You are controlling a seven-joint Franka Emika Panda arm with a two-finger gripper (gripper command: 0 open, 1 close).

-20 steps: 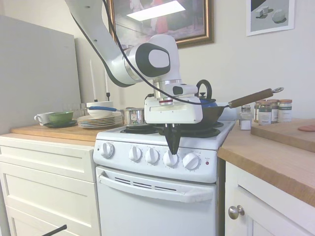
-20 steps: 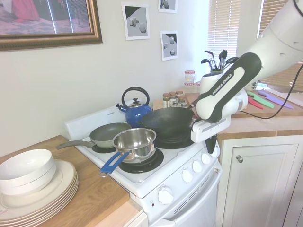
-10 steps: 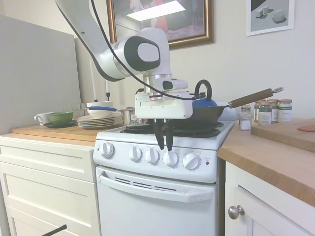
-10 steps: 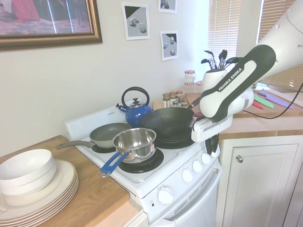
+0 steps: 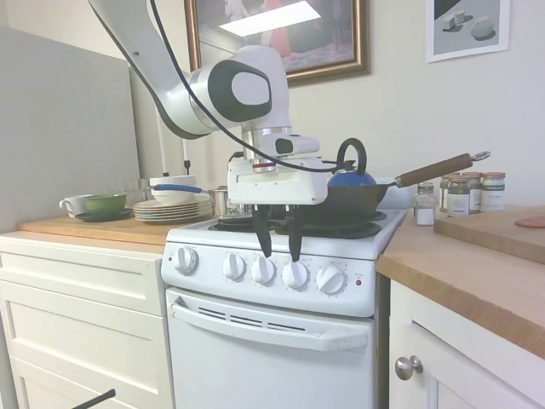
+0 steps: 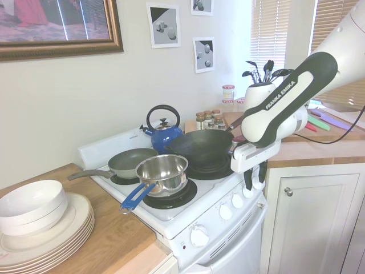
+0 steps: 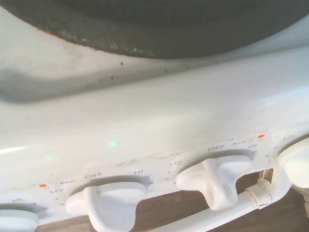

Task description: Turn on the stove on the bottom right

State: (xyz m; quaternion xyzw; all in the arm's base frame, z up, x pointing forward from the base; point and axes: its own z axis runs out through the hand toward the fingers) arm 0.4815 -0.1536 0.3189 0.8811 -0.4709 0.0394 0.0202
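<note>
Gripper (image 5: 276, 247) hangs spread and empty above the stove (image 5: 272, 332) knobs; wrist view shows their labels.

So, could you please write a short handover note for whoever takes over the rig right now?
End effector: open, empty, hovering just above the knob row of the white stove, over the gap between the third knob and fourth knob from the left.
Done: it has let go of the fourth knob it gripped a second ago and lifted off.
Left: the pictures do not show whether the burner is on; check the red indicator light.
</note>
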